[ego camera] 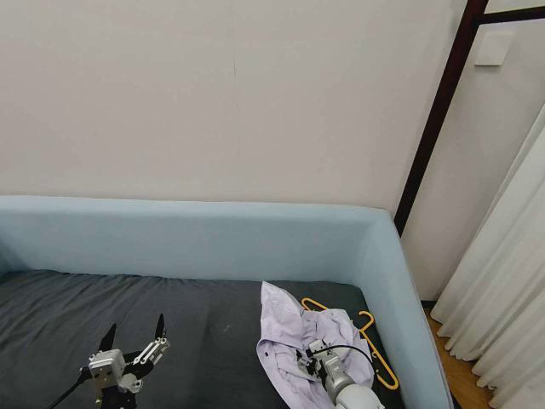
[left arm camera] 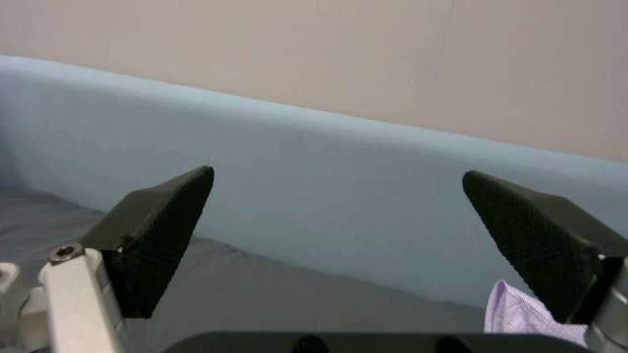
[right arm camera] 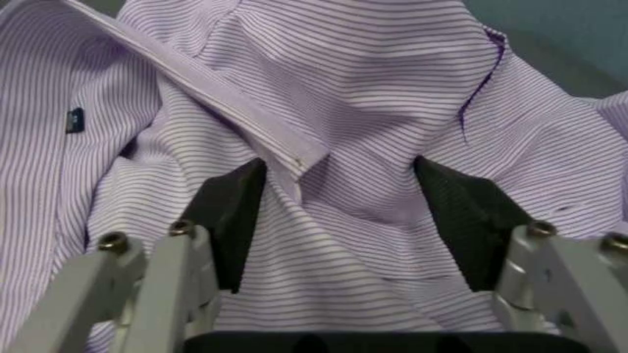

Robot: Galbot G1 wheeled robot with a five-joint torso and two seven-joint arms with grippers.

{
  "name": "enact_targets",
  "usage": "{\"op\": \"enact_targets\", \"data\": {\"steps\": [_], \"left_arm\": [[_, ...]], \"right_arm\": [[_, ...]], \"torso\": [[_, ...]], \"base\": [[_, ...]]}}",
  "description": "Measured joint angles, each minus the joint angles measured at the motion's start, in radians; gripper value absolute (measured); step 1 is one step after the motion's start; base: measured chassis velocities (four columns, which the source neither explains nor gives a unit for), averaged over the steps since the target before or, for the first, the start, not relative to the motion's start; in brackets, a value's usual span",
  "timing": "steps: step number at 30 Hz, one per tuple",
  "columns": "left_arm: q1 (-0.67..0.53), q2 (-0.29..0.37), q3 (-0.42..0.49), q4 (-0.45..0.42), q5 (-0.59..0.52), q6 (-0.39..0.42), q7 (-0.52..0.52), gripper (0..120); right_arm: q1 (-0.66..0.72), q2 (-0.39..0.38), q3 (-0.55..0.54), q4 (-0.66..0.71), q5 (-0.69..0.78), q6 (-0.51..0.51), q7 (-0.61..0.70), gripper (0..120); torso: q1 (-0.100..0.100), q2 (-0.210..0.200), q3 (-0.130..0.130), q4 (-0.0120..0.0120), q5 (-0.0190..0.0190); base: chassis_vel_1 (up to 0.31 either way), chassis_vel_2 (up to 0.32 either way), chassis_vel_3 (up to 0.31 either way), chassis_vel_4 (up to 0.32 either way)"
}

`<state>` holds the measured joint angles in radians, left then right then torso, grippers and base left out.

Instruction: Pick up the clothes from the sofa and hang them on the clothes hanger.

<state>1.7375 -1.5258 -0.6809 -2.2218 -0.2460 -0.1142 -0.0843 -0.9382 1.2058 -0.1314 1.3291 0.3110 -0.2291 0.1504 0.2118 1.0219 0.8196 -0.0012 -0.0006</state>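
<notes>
The sofa (ego camera: 213,239) is carrying everything at its right end, so the task is only beginning: the striped shirt (ego camera: 285,328) is lying crumpled there, seemingly overlapping the yellow hanger (ego camera: 379,362), not yet lifted or hung. The right tool (right arm camera: 339,184) is pressing into the shirt, spread wide astride a fold near the collar, while the left tool (ego camera: 134,328) is hovering wide open over bare seat.

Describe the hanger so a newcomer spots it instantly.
Find the light blue sofa and follow its dark seat to the right end, where a crumpled lilac striped shirt lies. The hanger is the thin orange-yellow outline partly under that shirt, beside the sofa's right armrest.
</notes>
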Motion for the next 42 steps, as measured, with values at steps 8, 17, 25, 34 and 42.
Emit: {"op": "enact_targets", "data": {"steps": [8, 17, 25, 34, 42], "left_arm": [[0.0, 0.01, -0.003, 0.0, -0.007, -0.002, -0.006, 100], [-0.002, 0.016, 0.0, 0.002, -0.012, -0.006, -0.009, 100], [-0.013, 0.014, 0.003, 0.012, -0.014, -0.006, -0.009, 100], [-0.028, 0.01, 0.014, 0.02, -0.016, -0.005, -0.009, 100], [-0.035, 0.009, 0.021, 0.02, -0.019, -0.004, -0.009, 100]], "right_arm": [[-0.01, -0.001, 0.011, 0.019, 0.059, 0.001, -0.008, 32], [-0.033, -0.009, 0.029, 0.039, 0.079, 0.008, -0.026, 0], [-0.043, -0.042, 0.068, 0.139, 0.142, 0.057, -0.036, 0], [-0.018, -0.168, 0.152, 0.394, 0.27, 0.077, -0.075, 0], [0.038, -0.341, 0.264, 0.694, 0.416, -0.017, 0.022, 0]], "torso": [[0.0, 0.0, 0.0, 0.0, 0.0], [0.0, 0.0, 0.0, 0.0, 0.0], [0.0, 0.0, 0.0, 0.0, 0.0002], [0.0, 0.0, 0.0, 0.0, 0.0001], [0.0, 0.0, 0.0, -0.0001, 0.0]], "base": [[0.0, 0.0, 0.0, 0.0], [0.0, 0.0, 0.0, 0.0], [0.0, 0.0, 0.0, 0.0], [0.0, 0.0, 0.0, 0.0], [0.0, 0.0, 0.0, 0.0]]}}
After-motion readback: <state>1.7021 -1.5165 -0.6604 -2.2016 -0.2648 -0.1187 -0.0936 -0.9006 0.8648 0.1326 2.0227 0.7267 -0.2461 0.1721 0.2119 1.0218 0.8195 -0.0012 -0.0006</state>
